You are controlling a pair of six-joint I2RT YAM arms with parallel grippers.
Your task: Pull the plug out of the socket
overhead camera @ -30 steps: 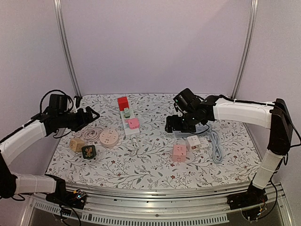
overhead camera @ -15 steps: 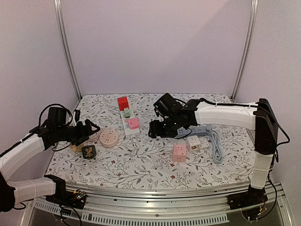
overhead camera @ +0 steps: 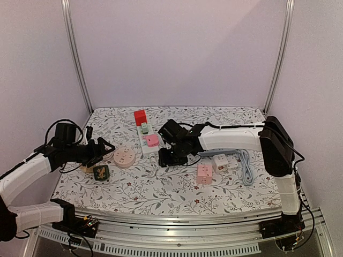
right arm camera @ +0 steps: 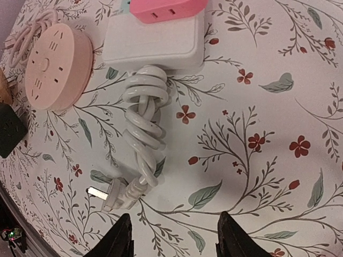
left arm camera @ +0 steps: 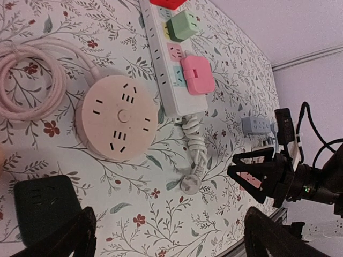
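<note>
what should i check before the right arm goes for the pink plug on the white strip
1. Right gripper open and empty: ok.
2. Right gripper above the pink plug: not ok. It hangs over the coiled cord, and the plug is at the top edge of its wrist view.
3. Plug seated in the white strip: ok.
4. Left gripper bracing the strip: not ok. It is open by the round socket, apart from the strip.
5. How firmly the plug sits: cannot tell.
</note>
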